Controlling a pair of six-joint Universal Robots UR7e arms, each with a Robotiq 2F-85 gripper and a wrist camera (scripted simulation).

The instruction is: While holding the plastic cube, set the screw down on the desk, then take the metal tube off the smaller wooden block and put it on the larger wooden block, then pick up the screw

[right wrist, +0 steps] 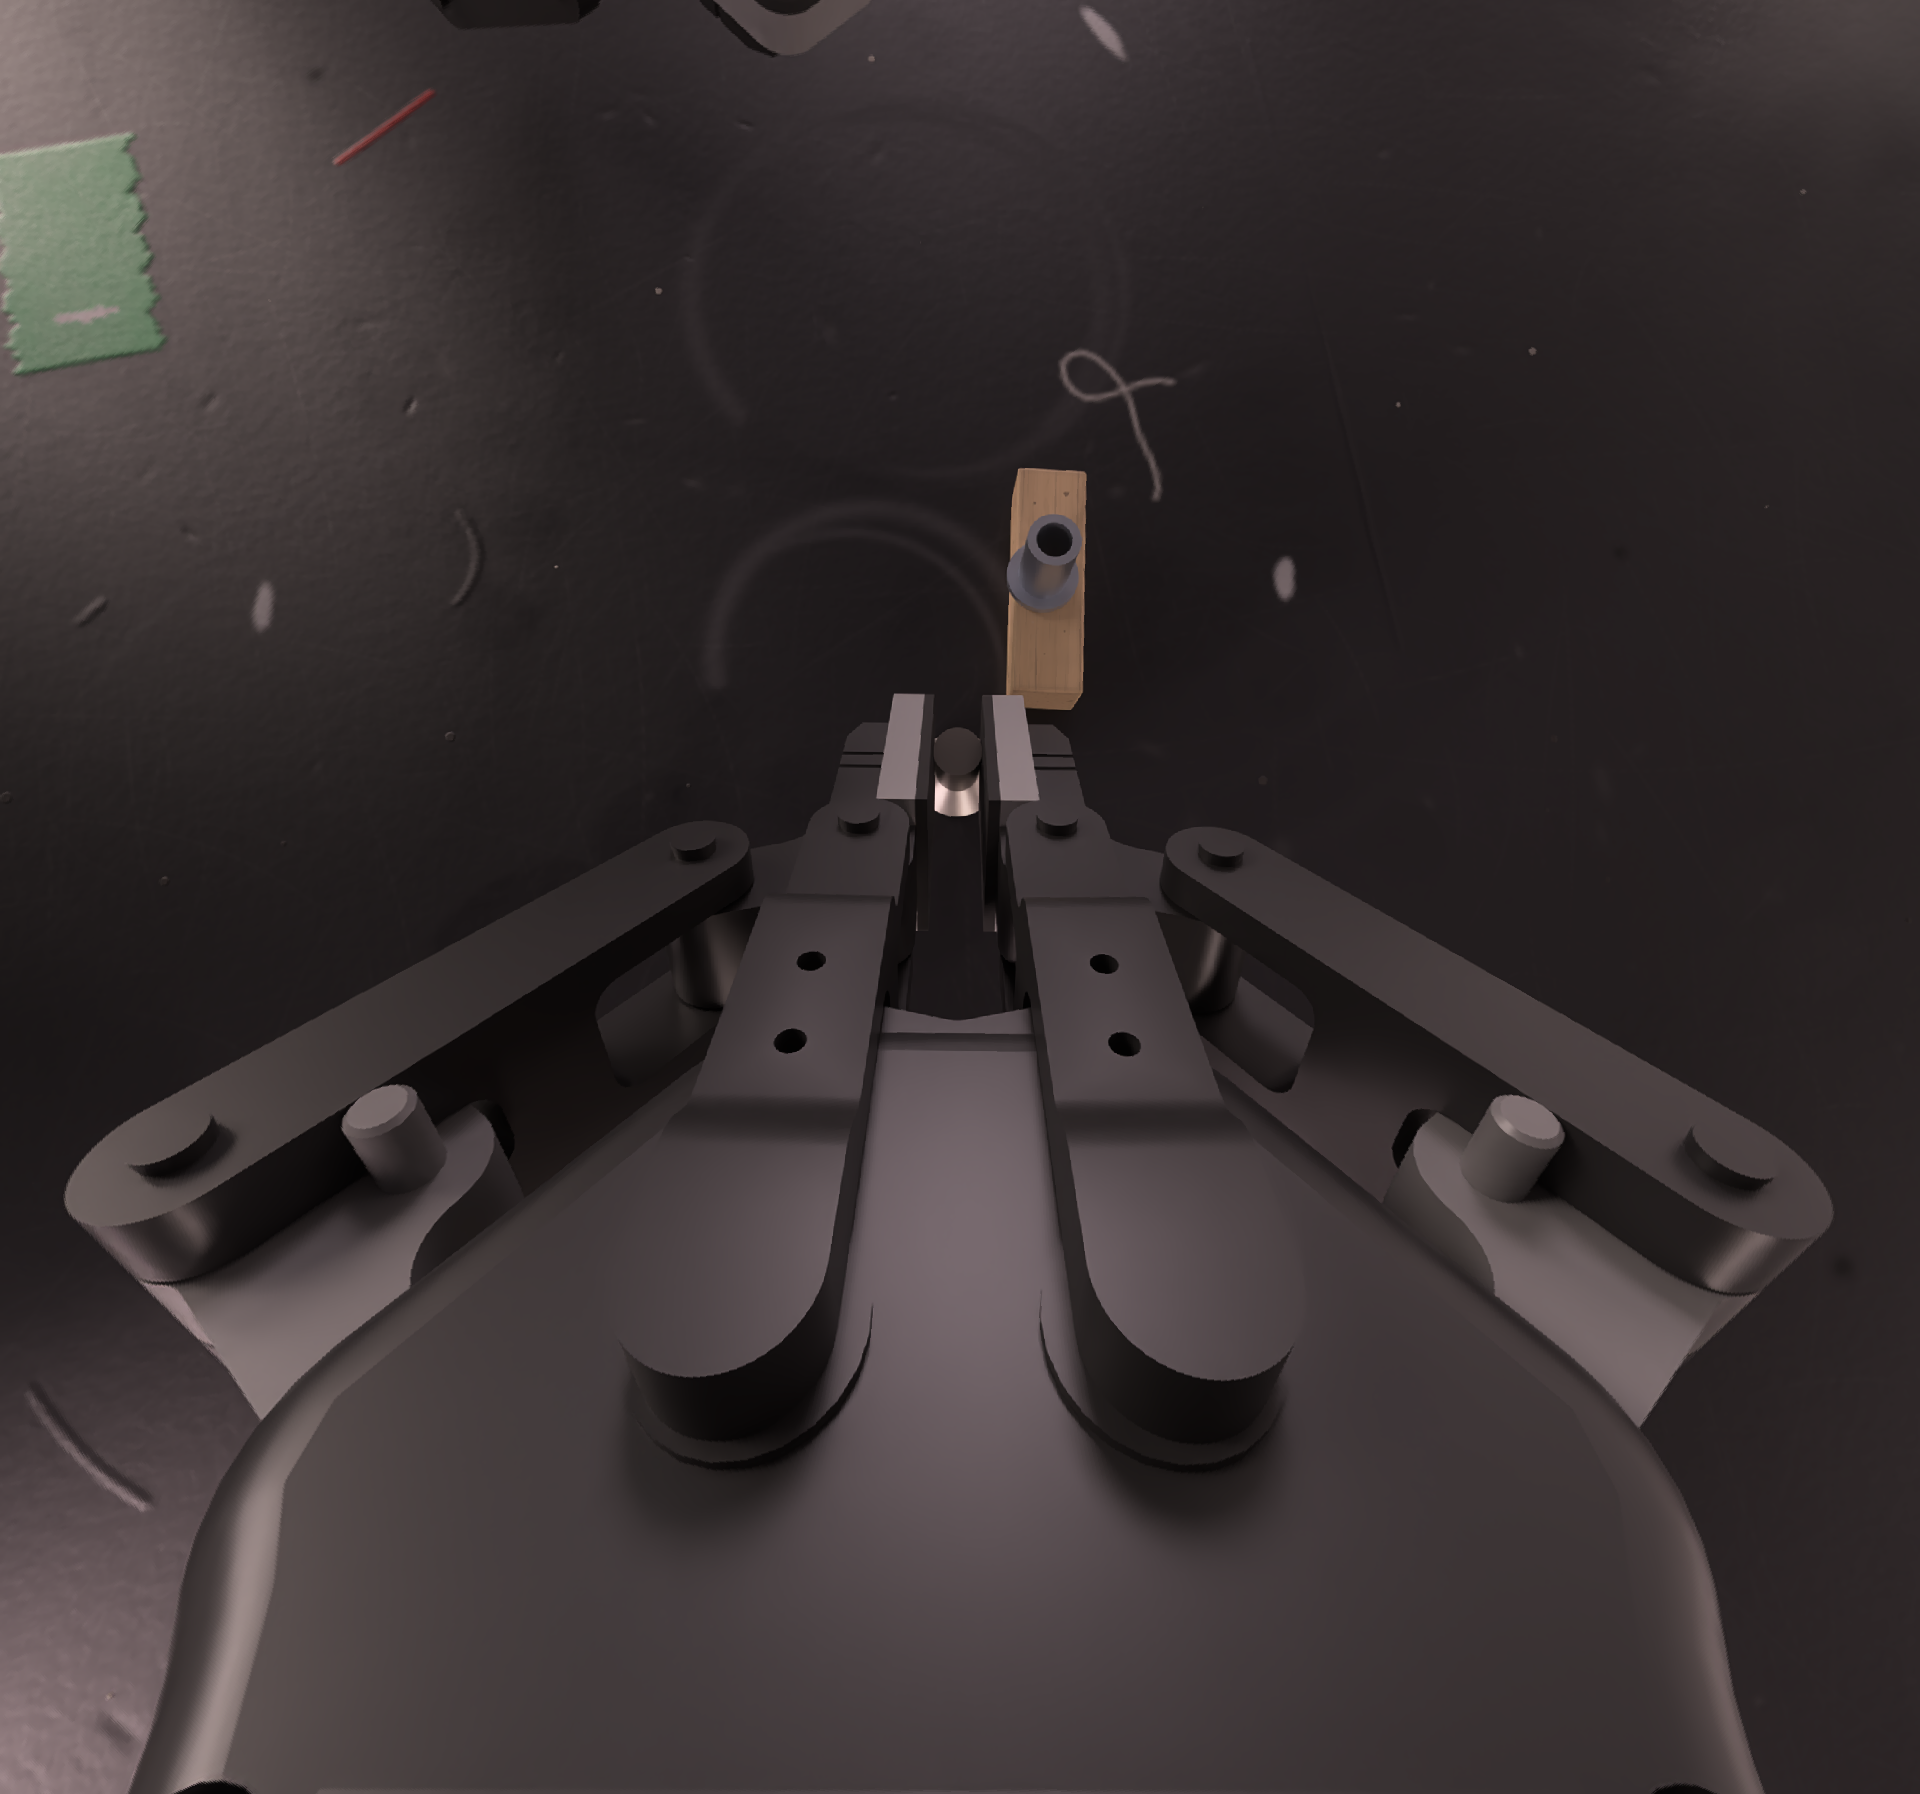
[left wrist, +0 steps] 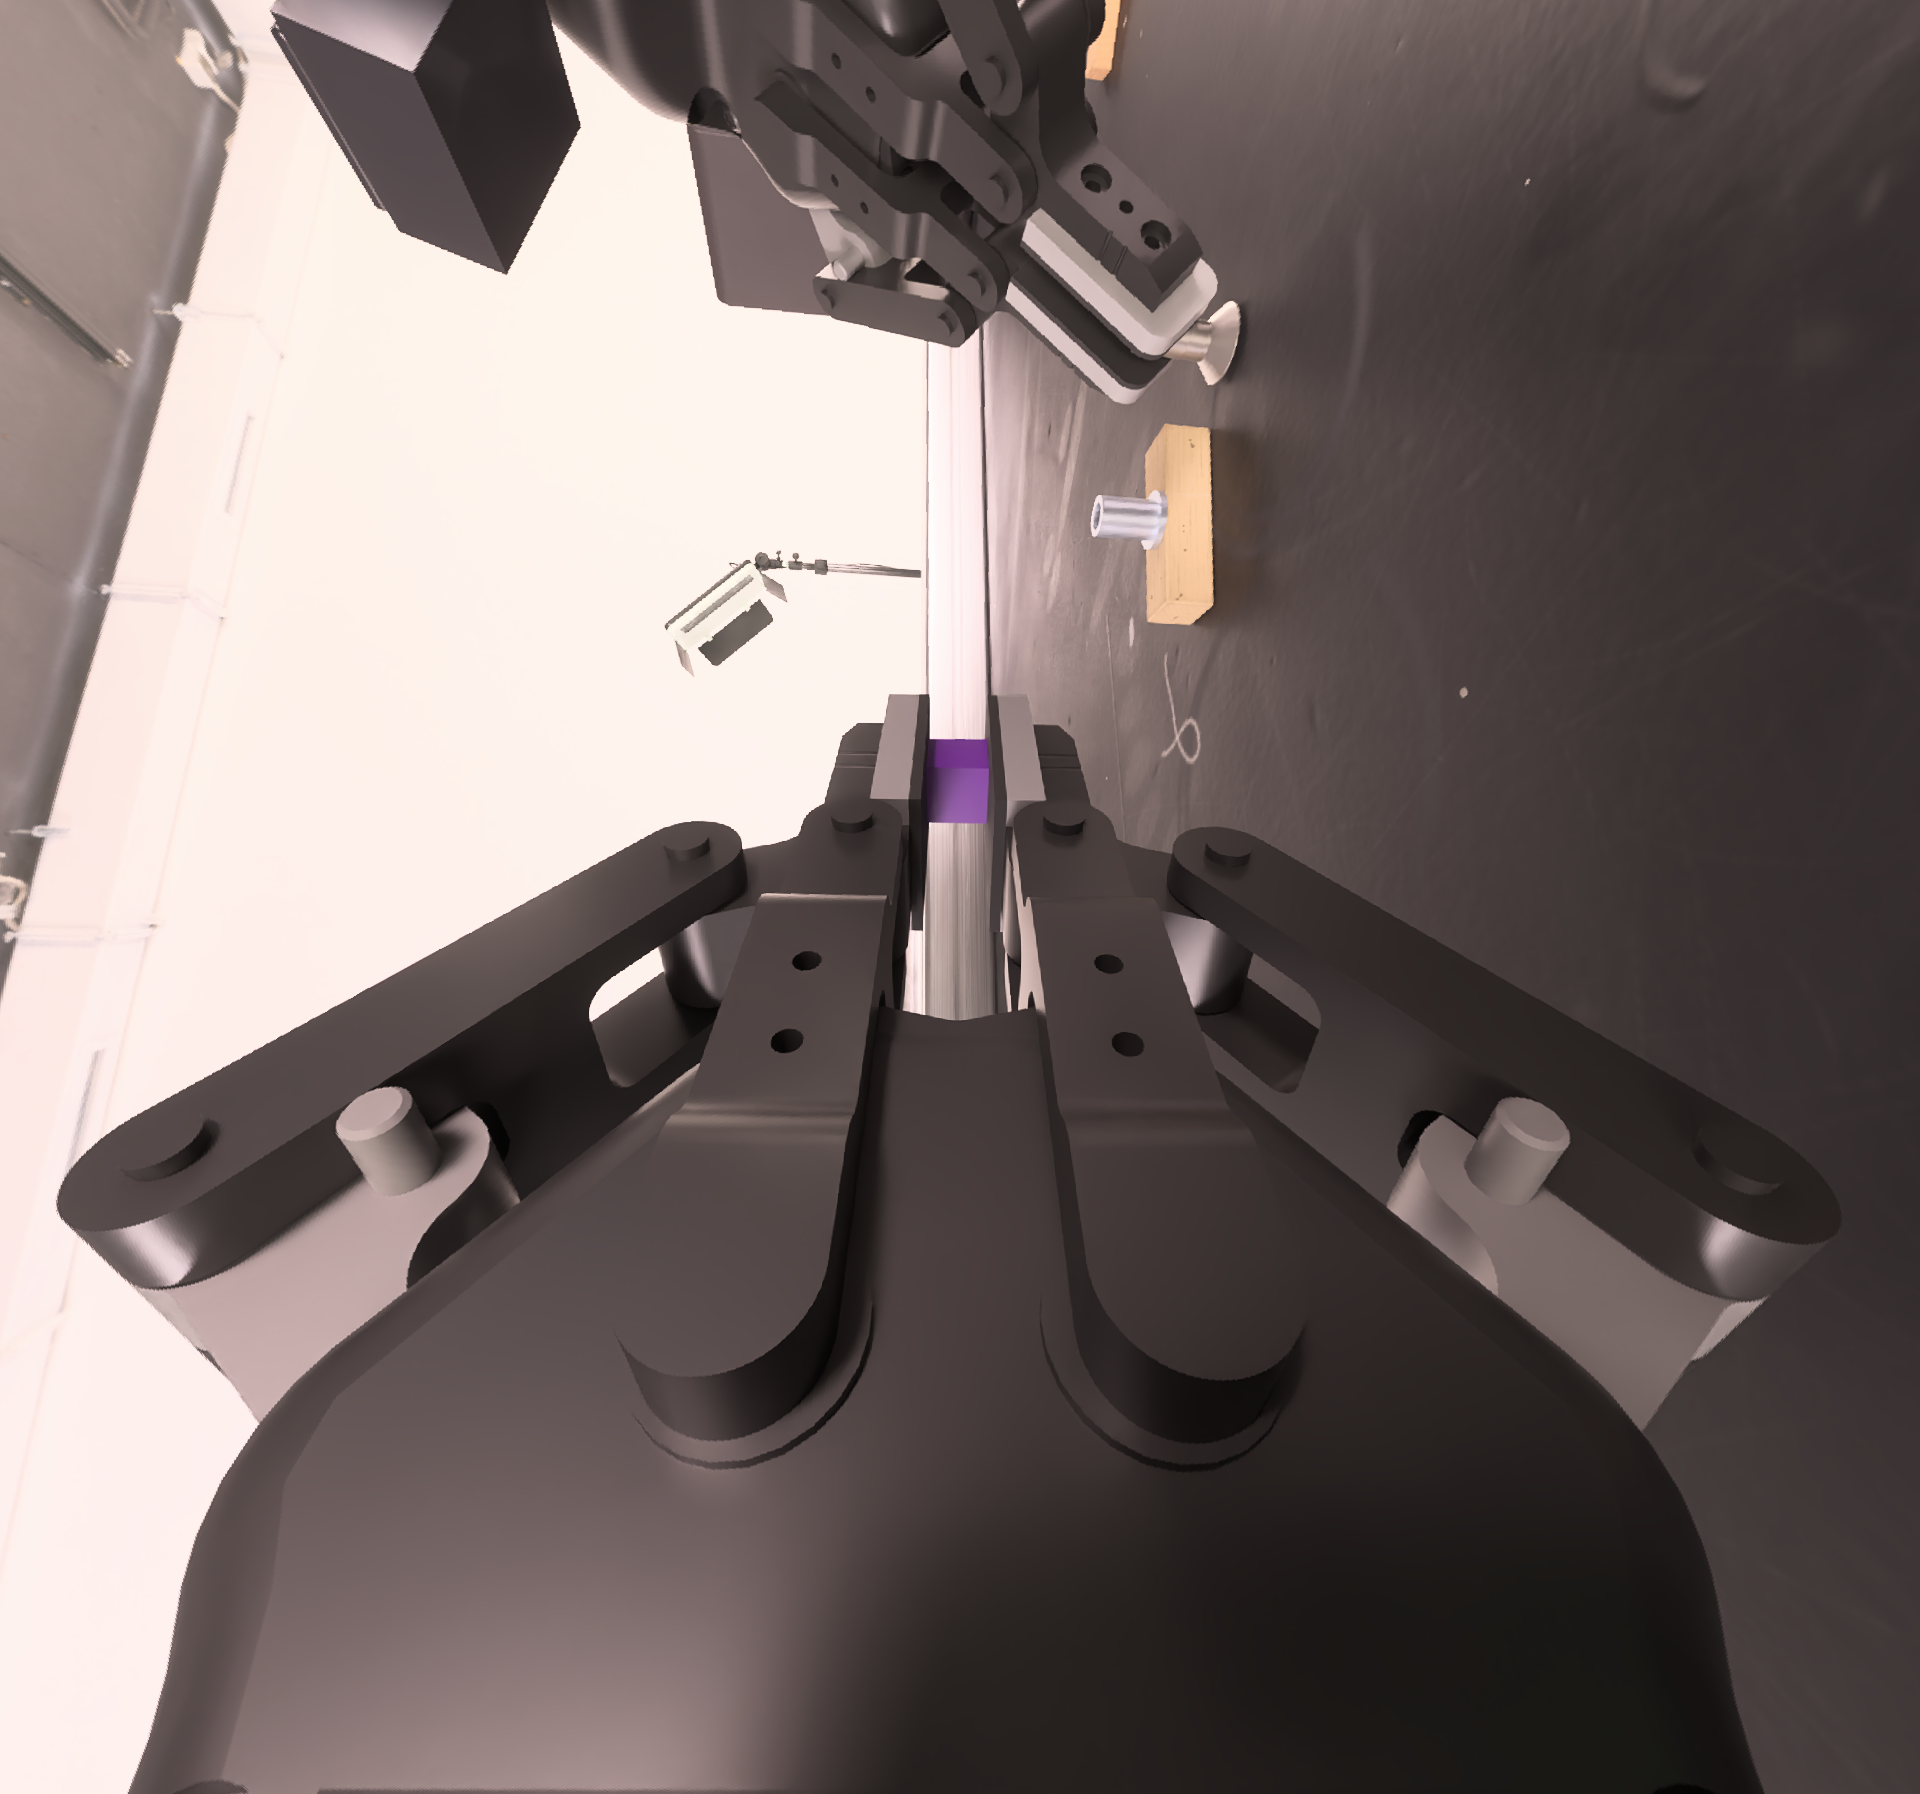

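Holding plastic cube (left wrist: 957, 782) clenched in left gripper (left wrist: 957, 757) at frame centre, right gripper (right wrist: 957, 747) fingers (right wrist: 906, 747) gripping screw (right wrist: 956, 776) just above tabletop (right wrist: 1455, 290); judging screw small, rigid, slippery, best pinched mid-shank.

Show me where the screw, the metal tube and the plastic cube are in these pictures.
screw (left wrist: 1216, 347): left wrist view, on its flared head.
metal tube (right wrist: 1047, 568): right wrist view, on its side wall under the open end.
plastic cube (left wrist: 956, 792): left wrist view, on its purple face between the fingers.
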